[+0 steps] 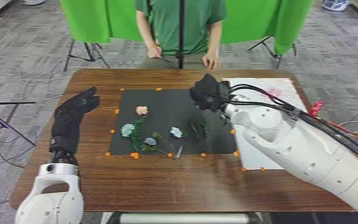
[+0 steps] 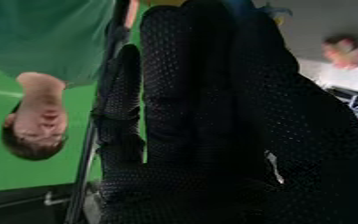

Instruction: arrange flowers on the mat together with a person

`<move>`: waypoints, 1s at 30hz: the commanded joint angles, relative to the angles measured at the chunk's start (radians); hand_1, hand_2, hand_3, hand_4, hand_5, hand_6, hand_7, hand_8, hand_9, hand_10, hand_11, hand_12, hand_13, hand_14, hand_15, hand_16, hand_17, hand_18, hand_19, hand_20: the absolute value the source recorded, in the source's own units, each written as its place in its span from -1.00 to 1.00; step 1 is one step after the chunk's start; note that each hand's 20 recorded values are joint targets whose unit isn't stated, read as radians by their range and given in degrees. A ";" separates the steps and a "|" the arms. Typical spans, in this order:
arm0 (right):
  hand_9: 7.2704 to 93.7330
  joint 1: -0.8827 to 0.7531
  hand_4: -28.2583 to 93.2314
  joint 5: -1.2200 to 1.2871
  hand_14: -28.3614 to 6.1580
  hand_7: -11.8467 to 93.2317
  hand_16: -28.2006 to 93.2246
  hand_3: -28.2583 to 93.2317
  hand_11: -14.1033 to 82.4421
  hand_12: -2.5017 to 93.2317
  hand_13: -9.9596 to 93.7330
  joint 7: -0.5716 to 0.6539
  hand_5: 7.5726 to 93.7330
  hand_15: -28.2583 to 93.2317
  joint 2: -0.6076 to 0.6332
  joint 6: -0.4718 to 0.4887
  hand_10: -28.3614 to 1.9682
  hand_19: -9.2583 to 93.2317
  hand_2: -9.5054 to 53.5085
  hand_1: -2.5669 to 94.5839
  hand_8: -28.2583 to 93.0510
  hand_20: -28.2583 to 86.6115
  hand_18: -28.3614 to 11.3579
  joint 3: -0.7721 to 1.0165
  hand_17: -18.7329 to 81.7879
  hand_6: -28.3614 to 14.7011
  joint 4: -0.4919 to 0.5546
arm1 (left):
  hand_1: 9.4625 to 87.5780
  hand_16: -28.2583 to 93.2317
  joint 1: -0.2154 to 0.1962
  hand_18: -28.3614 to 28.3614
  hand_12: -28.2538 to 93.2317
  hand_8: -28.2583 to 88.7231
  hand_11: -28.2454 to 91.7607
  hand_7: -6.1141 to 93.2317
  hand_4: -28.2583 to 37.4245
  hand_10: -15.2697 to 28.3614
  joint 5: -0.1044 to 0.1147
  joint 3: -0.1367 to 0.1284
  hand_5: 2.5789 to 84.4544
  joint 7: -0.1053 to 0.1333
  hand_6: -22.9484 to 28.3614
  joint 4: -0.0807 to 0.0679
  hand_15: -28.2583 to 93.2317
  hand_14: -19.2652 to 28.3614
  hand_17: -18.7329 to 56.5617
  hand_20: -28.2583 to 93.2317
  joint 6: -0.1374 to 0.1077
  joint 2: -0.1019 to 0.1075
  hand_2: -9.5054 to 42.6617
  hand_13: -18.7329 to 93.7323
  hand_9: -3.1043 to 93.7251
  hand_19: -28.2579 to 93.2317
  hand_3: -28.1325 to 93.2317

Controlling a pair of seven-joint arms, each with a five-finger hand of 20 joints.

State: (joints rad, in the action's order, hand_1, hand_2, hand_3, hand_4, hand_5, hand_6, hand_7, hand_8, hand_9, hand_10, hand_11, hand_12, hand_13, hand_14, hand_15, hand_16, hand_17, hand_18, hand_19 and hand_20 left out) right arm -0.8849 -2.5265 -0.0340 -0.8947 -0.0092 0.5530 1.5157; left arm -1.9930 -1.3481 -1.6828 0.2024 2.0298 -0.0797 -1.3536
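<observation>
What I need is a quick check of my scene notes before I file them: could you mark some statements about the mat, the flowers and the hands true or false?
1. The pink flower lies on the dark mat. True.
2. The left hand is over the middle of the mat. False: the left hand is left of the mat, over the wooden table.
3. The right hand is at the far right part of the mat. True.
4. The white sheet lies left of the mat. False: the white sheet lies right of it.
</observation>
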 commanded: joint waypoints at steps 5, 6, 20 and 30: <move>0.79 -0.015 -0.95 -0.039 0.41 -0.19 0.27 0.56 -0.58 -0.14 0.67 -0.016 0.55 0.05 0.018 0.000 0.47 0.45 -1.00 0.21 -0.48 0.43 -0.44 0.020 0.00 0.58 -0.008 | -0.61 -0.52 -0.003 0.45 -0.32 -0.62 -0.25 -0.65 -0.82 0.33 0.002 0.003 0.04 -0.007 0.11 -0.003 -0.28 0.58 -0.40 -0.27 -0.006 -0.005 -0.50 -0.05 -0.03 -0.35 0.55; 0.78 -0.016 -0.94 -0.041 0.41 -0.20 0.27 0.56 -0.58 -0.14 0.67 -0.022 0.55 0.05 0.023 0.008 0.47 0.45 -1.00 0.21 -0.48 0.43 -0.44 0.020 0.00 0.58 -0.004 | -0.61 -0.51 -0.006 0.45 -0.32 -0.62 -0.25 -0.65 -0.82 0.33 0.001 0.001 0.04 -0.008 0.11 -0.002 -0.28 0.58 -0.40 -0.27 -0.006 -0.005 -0.50 -0.05 -0.03 -0.35 0.55; 0.50 -0.038 -0.96 -0.019 0.26 -0.30 0.13 0.69 -0.33 -0.47 0.56 -0.019 0.35 0.09 0.043 0.104 0.30 0.37 -1.00 -0.02 -0.54 0.42 -0.46 0.037 -0.08 0.52 0.043 | -0.60 -0.51 0.003 0.45 -0.32 -0.62 -0.25 -0.65 -0.81 0.33 -0.001 0.004 0.04 -0.004 0.12 -0.004 -0.28 0.58 -0.40 -0.27 0.003 0.003 -0.52 -0.05 -0.03 -0.36 0.55; 0.45 -0.025 -0.96 0.016 0.21 -0.33 0.02 0.76 -0.32 -0.51 0.52 0.000 0.32 0.13 0.041 0.114 0.25 0.35 -1.00 -0.12 -0.74 0.41 -0.46 0.032 -0.10 0.53 0.048 | -0.60 -0.51 0.011 0.45 -0.31 -0.62 -0.25 -0.65 -0.81 0.33 0.000 0.010 0.04 -0.002 0.12 -0.008 -0.28 0.58 -0.40 -0.27 0.005 0.011 -0.53 -0.05 -0.03 -0.36 0.55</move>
State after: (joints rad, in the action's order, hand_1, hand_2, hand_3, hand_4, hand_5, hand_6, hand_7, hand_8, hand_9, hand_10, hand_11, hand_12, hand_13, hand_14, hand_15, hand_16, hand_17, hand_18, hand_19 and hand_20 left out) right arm -0.9256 -2.5376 -0.0497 -0.8555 0.0901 0.5851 1.5497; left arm -1.9820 -1.3488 -1.6778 0.2028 2.0288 -0.0779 -1.3480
